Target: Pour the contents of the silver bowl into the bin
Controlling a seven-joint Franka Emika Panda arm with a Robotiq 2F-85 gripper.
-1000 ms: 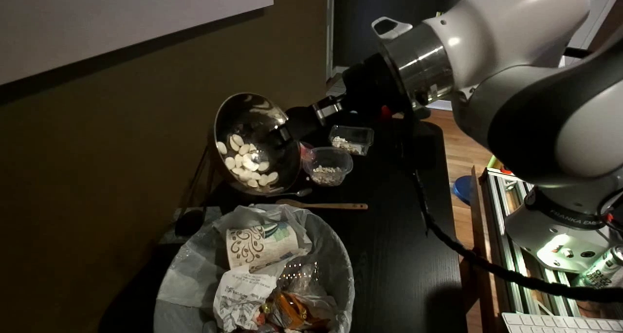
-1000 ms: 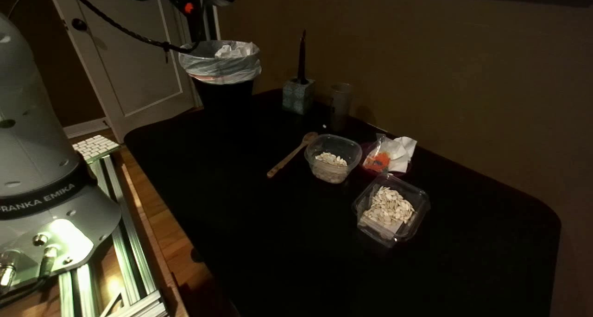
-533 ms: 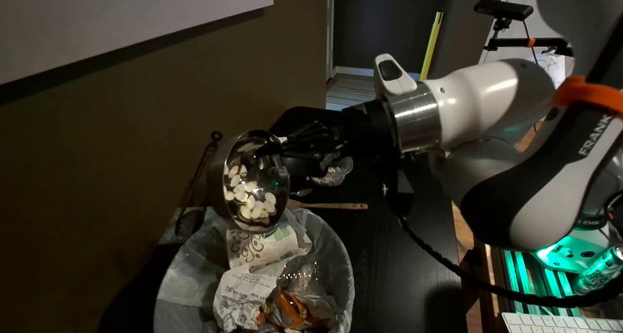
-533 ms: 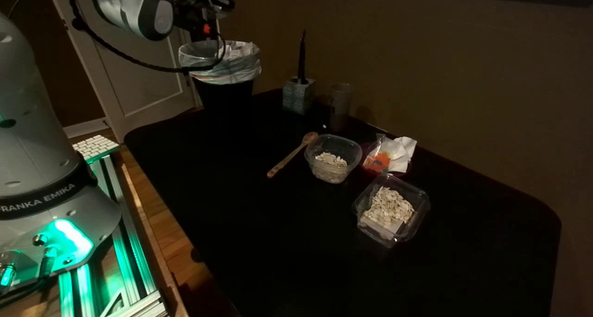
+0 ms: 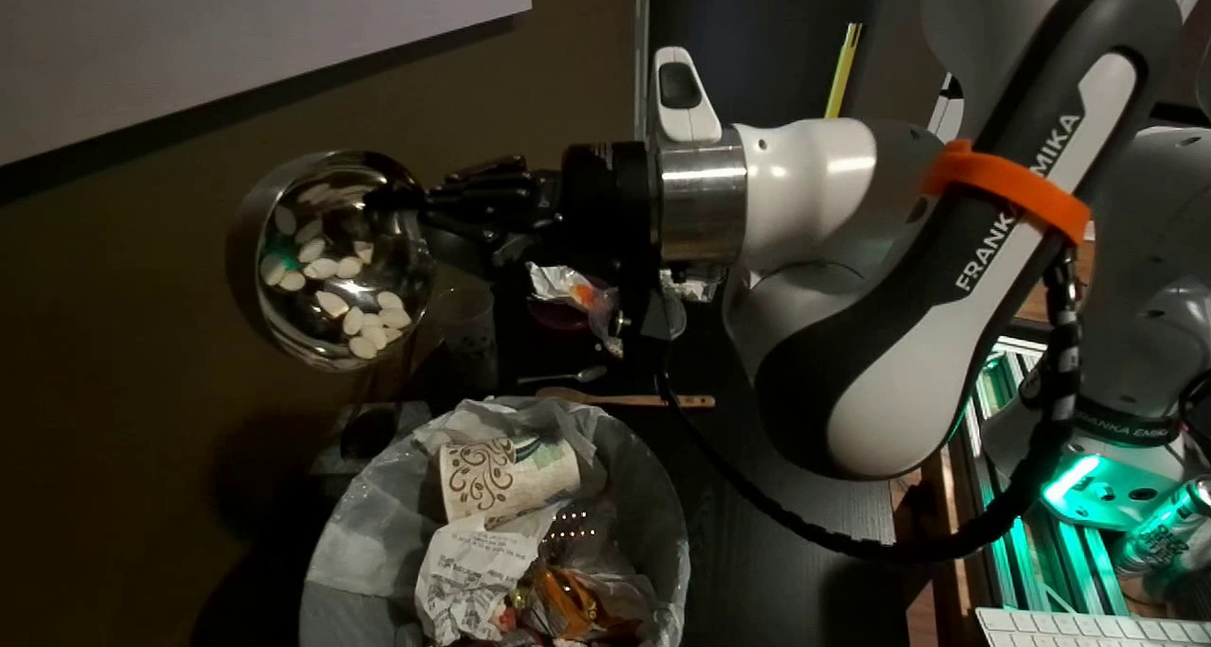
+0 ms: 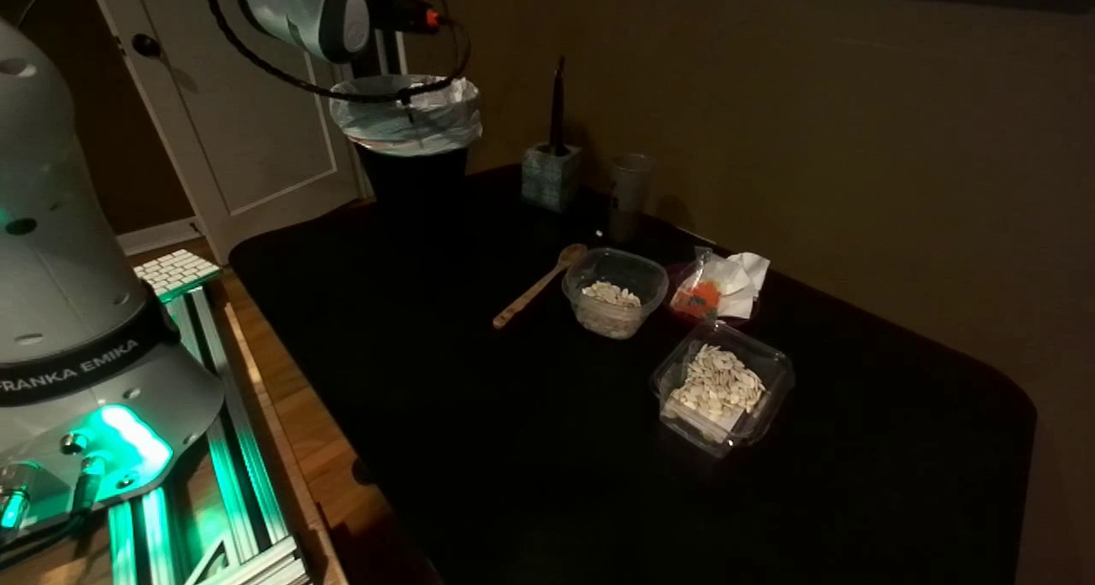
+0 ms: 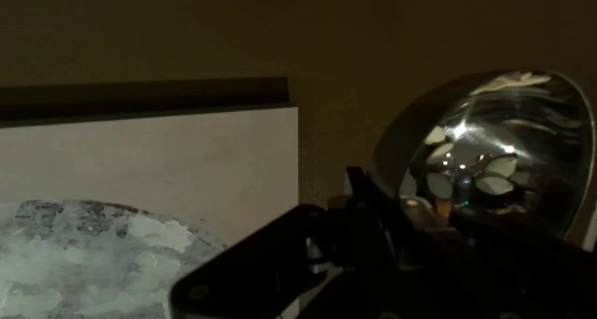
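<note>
Higher than the bin (image 5: 361, 533), the gripper (image 5: 402, 202) clamps the tilted silver bowl (image 5: 393, 261); pale bits (image 5: 322, 269) lie inside.

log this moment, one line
jaws: shut on silver bowl | bowl: aloft, tilted | pale bits: in bowl | pour into bin: unfinished

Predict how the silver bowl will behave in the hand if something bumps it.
The silver bowl looks like shiny metal, so probably stiff and perhaps slippery. The hand grips it at one side only, so it might twist. The pale bits look loose and could slide.
</note>
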